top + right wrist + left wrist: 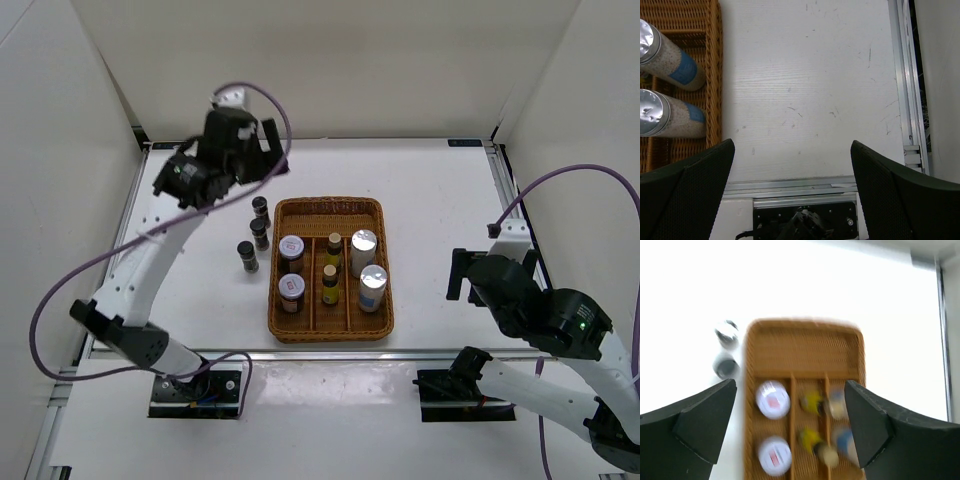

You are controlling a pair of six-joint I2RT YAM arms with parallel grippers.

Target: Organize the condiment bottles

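The brown wicker basket (330, 206) holds two silver-lidded red-labelled jars (291, 248) in its left lane, two amber yellow-labelled bottles (332, 248) in the middle lane, and two silvery-white cylinders (364, 246) in the right lane. Three dark black-capped jars (259, 232) stand on the table just left of the basket. My left gripper (268, 150) is open and empty, raised above the table behind the basket. Its blurred wrist view shows the basket (805, 345), the jars (773, 399) and two dark jars (726, 365). My right gripper (456, 275) is open and empty, right of the basket.
The right wrist view shows the two cylinders (670, 67) inside the basket's right wall (715, 75), bare white table, and the metal front rail (790, 187). White walls enclose the table on three sides.
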